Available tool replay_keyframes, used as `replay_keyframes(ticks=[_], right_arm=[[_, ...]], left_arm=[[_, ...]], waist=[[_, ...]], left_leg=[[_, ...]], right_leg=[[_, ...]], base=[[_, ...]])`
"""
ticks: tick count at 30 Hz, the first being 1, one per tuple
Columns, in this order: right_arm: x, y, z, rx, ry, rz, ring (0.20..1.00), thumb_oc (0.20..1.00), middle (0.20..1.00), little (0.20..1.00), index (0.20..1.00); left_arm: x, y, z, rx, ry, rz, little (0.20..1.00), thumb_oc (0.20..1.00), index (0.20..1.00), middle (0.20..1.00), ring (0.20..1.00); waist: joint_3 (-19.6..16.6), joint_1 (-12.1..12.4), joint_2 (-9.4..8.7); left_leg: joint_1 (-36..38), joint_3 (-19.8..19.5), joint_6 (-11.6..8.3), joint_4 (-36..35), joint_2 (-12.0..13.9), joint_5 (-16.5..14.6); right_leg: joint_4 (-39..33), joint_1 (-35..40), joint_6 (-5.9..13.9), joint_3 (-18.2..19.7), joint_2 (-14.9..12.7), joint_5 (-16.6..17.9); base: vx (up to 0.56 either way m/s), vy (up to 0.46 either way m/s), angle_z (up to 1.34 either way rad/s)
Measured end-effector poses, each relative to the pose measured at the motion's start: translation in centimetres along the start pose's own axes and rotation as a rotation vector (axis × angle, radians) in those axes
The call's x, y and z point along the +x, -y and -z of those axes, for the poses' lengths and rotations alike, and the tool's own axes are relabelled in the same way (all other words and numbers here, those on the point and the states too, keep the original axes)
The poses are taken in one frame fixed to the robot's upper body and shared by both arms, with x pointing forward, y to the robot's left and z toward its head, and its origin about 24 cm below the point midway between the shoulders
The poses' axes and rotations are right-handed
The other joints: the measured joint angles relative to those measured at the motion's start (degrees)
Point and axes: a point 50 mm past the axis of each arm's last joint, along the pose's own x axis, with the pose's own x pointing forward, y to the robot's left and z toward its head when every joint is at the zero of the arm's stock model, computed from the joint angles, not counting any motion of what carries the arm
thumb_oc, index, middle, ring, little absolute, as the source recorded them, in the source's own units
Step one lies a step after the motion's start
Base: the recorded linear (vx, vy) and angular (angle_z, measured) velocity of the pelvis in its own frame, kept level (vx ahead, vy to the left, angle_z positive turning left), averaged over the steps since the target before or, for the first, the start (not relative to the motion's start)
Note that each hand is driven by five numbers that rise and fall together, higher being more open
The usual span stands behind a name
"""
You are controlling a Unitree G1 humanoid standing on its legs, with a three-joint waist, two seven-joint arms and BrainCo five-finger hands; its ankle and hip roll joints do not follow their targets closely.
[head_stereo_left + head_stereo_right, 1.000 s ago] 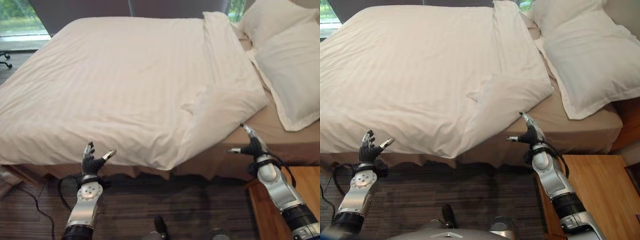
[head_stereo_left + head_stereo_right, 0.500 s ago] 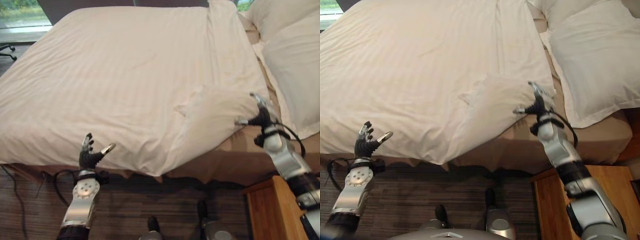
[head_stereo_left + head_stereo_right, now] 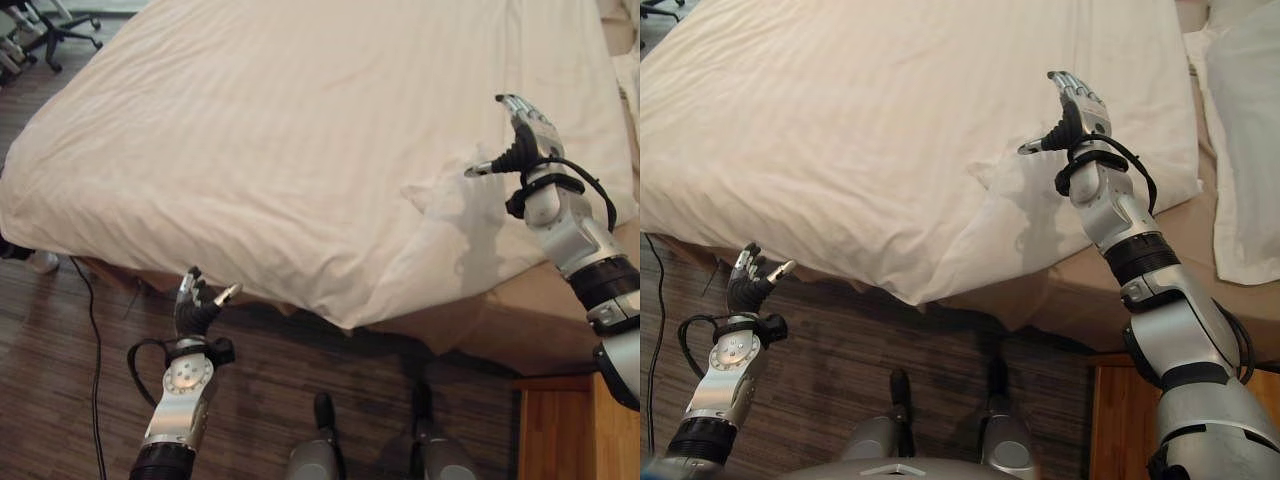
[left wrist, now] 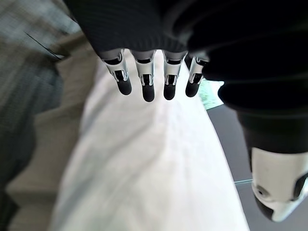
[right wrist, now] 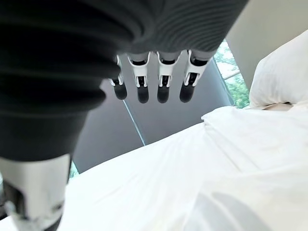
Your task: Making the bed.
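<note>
A white striped duvet (image 3: 300, 130) covers the bed, and its near corner (image 3: 350, 318) hangs over the bed's edge. A folded-back flap (image 3: 450, 200) of the duvet lies rumpled at the right. My right hand (image 3: 518, 140) hovers above that flap, open, fingers straight, holding nothing. My left hand (image 3: 195, 310) is held low beside the bed's near edge, open and empty, just below the overhanging duvet (image 4: 144, 168). A white pillow (image 3: 1250, 120) lies at the right, and in the right wrist view a pillow (image 5: 281, 72) shows past the duvet.
The tan fitted sheet (image 3: 540, 300) and bed skirt show under the lifted corner. A wooden nightstand (image 3: 575, 425) stands at the lower right. Dark striped carpet (image 3: 60, 380) runs along the bed. Office chair legs (image 3: 40, 25) are at the far left.
The camera has tilted down and left. My right hand has risen from the bed's edge to above the folded flap. The left hand has kept its place by the bed's edge.
</note>
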Motion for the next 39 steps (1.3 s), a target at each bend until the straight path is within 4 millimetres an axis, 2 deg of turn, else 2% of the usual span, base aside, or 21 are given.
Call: replay_keyframes(ticks=[4,10,11,12,13,16,18,22,23,24,25,26,27,28,30,31,32,34,35,36,39], right_arm=[[1.5,2.7,0.0,-0.070,-0.001,0.051,1.000,1.000,1.000,1.000,1.000],[2.0,5.5,1.0,-0.168,-0.010,0.090,1.000,1.000,1.000,1.000,1.000],[2.0,5.9,1.7,-0.190,-0.030,0.093,0.843,0.843,0.843,0.843,0.843],[2.0,6.1,2.2,-0.205,-0.046,0.091,0.539,0.539,0.539,0.539,0.539],[2.0,6.2,2.4,-0.206,-0.054,0.093,0.200,0.200,0.200,0.200,0.200],[1.6,6.0,3.3,-0.208,-0.075,0.083,0.200,0.200,0.200,0.200,0.200],[1.4,5.6,3.3,-0.202,-0.068,0.072,0.200,0.200,0.200,0.200,0.200],[-0.5,4.2,5.2,-0.133,-0.114,0.057,0.200,0.200,0.200,0.200,0.200],[-0.6,4.0,5.1,-0.128,-0.114,0.056,0.200,0.200,0.200,0.200,0.200],[-1.9,2.3,5.6,-0.003,-0.152,0.083,0.200,0.200,0.200,0.200,0.200],[-3.1,1.1,6.4,0.100,-0.201,0.106,0.200,0.200,0.200,0.200,0.200],[-4.5,-0.1,7.2,0.118,-0.232,0.081,0.200,0.200,0.200,0.200,0.200],[-5.9,-1.5,8.1,0.113,-0.263,0.039,0.200,0.200,0.200,0.200,0.200],[-6.6,-1.8,8.4,0.121,-0.275,0.031,0.200,0.200,0.200,0.200,0.200],[-10.3,-2.1,10.2,0.168,-0.341,0.051,0.200,0.200,0.200,0.200,0.200],[-12.6,-3.2,11.5,0.153,-0.397,0.007,0.200,0.200,0.200,0.200,0.200],[-15.7,-4.9,13.1,0.156,-0.486,-0.053,0.200,0.200,0.200,0.200,0.200],[-19.4,-6.9,14.4,0.145,-0.582,-0.145,0.200,0.200,0.200,0.200,0.200],[-21.0,-8.1,14.7,0.163,-0.628,-0.183,0.401,0.401,0.401,0.401,0.401],[-22.6,-9.3,15.0,0.174,-0.685,-0.217,1.000,1.000,1.000,1.000,1.000],[-23.5,-11.0,15.5,0.298,-0.816,-0.178,1.000,1.000,1.000,1.000,1.000]], left_arm=[[-0.1,-0.9,-0.1,0.006,0.024,-0.020,1.000,1.000,1.000,1.000,1.000],[0.0,-1.3,-0.4,0.010,0.043,-0.021,1.000,1.000,1.000,1.000,1.000],[0.0,-1.4,-0.5,0.013,0.050,-0.020,1.000,1.000,1.000,1.000,1.000],[-0.1,-1.5,-0.5,0.012,0.054,-0.019,1.000,1.000,1.000,1.000,1.000],[-0.2,-1.7,-0.4,0.012,0.055,-0.023,1.000,1.000,1.000,1.000,1.000],[-0.4,-1.6,-0.1,0.006,0.041,-0.012,1.000,1.000,1.000,1.000,1.000],[-0.4,-1.4,-0.1,-0.005,0.045,-0.005,1.000,1.000,1.000,1.000,1.000],[-0.2,-1.0,-0.2,-0.016,0.044,0.003,1.000,1.000,1.000,1.000,1.000],[0.6,-0.7,-0.5,-0.009,0.041,0.003,1.000,1.000,1.000,1.000,1.000],[2.8,0.2,-0.9,0.027,0.004,0.003,1.000,1.000,1.000,1.000,1.000],[3.7,1.0,-1.2,0.022,-0.011,0.006,1.000,1.000,1.000,1.000,1.000],[4.0,2.2,-1.7,0.013,0.002,0.038,1.000,1.000,1.000,1.000,1.000],[3.7,3.2,-2.0,0.008,0.020,0.081,1.000,1.000,1.000,1.000,1.000],[3.5,3.4,-1.8,0.001,0.015,0.088,1.000,1.000,1.000,1.000,1.000],[2.6,4.6,-0.8,-0.032,-0.025,0.112,1.000,1.000,1.000,1.000,1.000],[1.9,4.8,0.3,-0.030,-0.062,0.120,1.000,1.000,1.000,1.000,1.000],[0.9,4.6,2.3,-0.007,-0.141,0.120,1.000,1.000,1.000,1.000,1.000],[-0.3,4.0,4.3,0.036,-0.216,0.115,1.000,1.000,1.000,1.000,1.000],[-0.7,3.7,5.0,0.045,-0.246,0.109,1.000,1.000,1.000,1.000,1.000],[-1.0,3.6,5.7,0.055,-0.282,0.111,1.000,1.000,1.000,1.000,1.000],[-1.4,3.9,7.3,0.073,-0.369,0.119,1.000,1.000,1.000,1.000,1.000]], waist=[[1.9,1.5,1.23],[4.4,2.7,3.85],[5.1,2.8,4.78],[5.2,2.8,5.15],[5.3,2.8,5.34],[5.4,2.4,5.61],[5.4,1.3,5.64],[5.4,0.2,5.56],[5.3,-0.8,5.67],[5.2,-2.0,5.73],[5.2,-2.8,5.59],[5.0,-3.6,5.20],[4.3,-5.4,4.01],[4.0,-7.1,3.33],[3.8,-9.0,2.63],[3.1,-9.9,1.96],[2.2,-10.7,1.03],[0.3,-12.1,0.54],[-0.6,-12.2,0.37],[-1.4,-13.5,0.52],[-2.6,-14.7,0.99]], left_leg=[[-4.2,-0.7,-0.25,0.0,0.0,0.8],[-8.4,-1.4,-0.14,0.0,-0.1,1.6],[-9.2,-1.4,-0.08,0.0,-0.2,1.6],[-9.9,-1.3,-0.03,0.0,-0.4,1.6],[-10.5,-0.9,-0.02,0.0,-0.5,1.6],[-11.4,1.2,-0.01,0.0,-1.2,1.6],[-11.0,2.0,0.01,0.0,-1.6,1.6],[-7.9,3.3,0.07,0.0,-2.1,1.5],[-7.3,3.3,0.08,0.0,-2.2,1.4],[-5.9,3.7,0.35,0.0,-2.0,1.0],[-4.6,3.6,0.71,0.0,-2.0,0.7],[-3.7,3.5,0.88,-0.1,-2.2,0.5],[-2.8,4.2,0.91,-0.2,-2.8,-0.2],[-2.4,4.9,1.08,-0.4,-3.2,-0.3],[-0.4,5.1,1.13,-0.3,-3.3,-0.9],[0.7,5.4,0.91,-0.4,-3.4,-1.4],[3.0,6.4,0.66,-0.4,-3.1,-2.1],[4.2,7.1,0.40,-0.4,-3.0,-2.8],[4.5,8.1,0.75,-0.4,-2.9,-3.0],[5.0,8.7,0.73,-0.4,-3.1,-3.3],[6.3,11.0,0.62,-0.4,-3.3,-3.6]], right_leg=[[0.0,-3.9,-0.31,-0.7,0.1,0.4],[0.0,-7.6,-0.56,-1.5,0.0,0.9],[0.0,-8.4,-0.55,-1.5,-0.1,0.9],[0.0,-9.2,-0.43,-1.3,-0.2,1.1],[0.0,-10.1,-0.29,-1.0,-0.4,1.2],[0.1,-12.0,-0.11,1.0,-1.0,1.6],[0.1,-11.9,-0.03,1.6,-1.2,1.6],[0.1,-9.4,0.27,2.8,-1.6,1.5],[0.1,-8.8,0.55,3.0,-1.5,1.2],[0.1,-7.5,0.46,2.9,-1.6,1.3],[0.1,-5.9,0.55,2.6,-1.6,1.2],[0.0,-4.9,0.83,2.7,-1.6,1.0],[0.0,-4.8,1.21,4.1,-2.1,0.9],[0.0,-4.7,1.54,4.7,-2.5,1.2],[0.0,-2.9,1.72,4.8,-2.9,1.1],[0.0,-2.1,2.02,5.4,-2.6,0.8],[0.0,-0.4,2.16,6.3,-2.7,0.2],[0.0,0.3,2.28,7.2,-2.5,-0.2],[0.0,0.3,2.24,7.7,-2.4,-0.1],[-0.1,0.1,2.21,8.9,-2.4,0.0],[-0.3,0.2,2.35,11.0,-2.2,0.2]], base=[[0.00,-0.073,0.08],[-0.03,-0.058,0.07],[-0.05,-0.013,0.01],[-0.07,-0.008,-0.05],[-0.06,0.006,-0.15],[-0.05,0.015,-0.23],[-0.02,0.047,-0.13],[0.03,0.086,-0.07],[0.06,0.095,-0.01],[0.07,0.096,0.09],[0.02,0.027,0.08],[0.02,0.045,-0.12],[0.02,0.044,-0.27],[0.03,0.038,-0.28],[0.02,0.004,-0.09],[0.03,-0.009,-0.28],[0.01,-0.017,-0.33],[-0.01,-0.013,-0.29],[-0.02,-0.026,-0.35],[-0.03,-0.034,-0.34],[-0.03,-0.015,-0.33]])
